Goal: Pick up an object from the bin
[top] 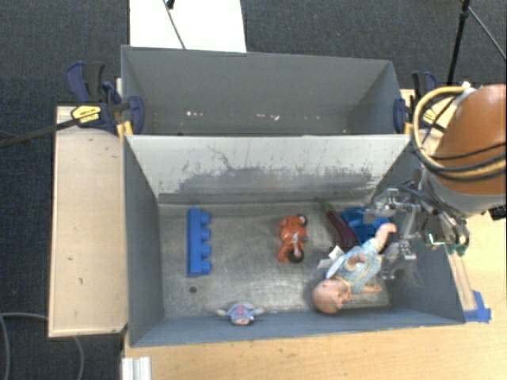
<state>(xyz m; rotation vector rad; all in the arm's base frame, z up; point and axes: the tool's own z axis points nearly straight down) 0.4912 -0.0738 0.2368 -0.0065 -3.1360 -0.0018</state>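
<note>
Hand (398,244) just beside baby doll (348,279), right end of bin (142,236).

Arm (463,145) from right, jaws down low.

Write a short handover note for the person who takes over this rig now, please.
Gripper: low at the right end of the bin, beside the baby doll's raised arm.
Things: baby doll at right front, with a blue toy and a dark red piece behind it; orange figure in the middle; blue brick at left; small blue-pink toy by the front wall.
Done: nothing lifted yet.
Left: grasp one thing and lift it out.
</note>
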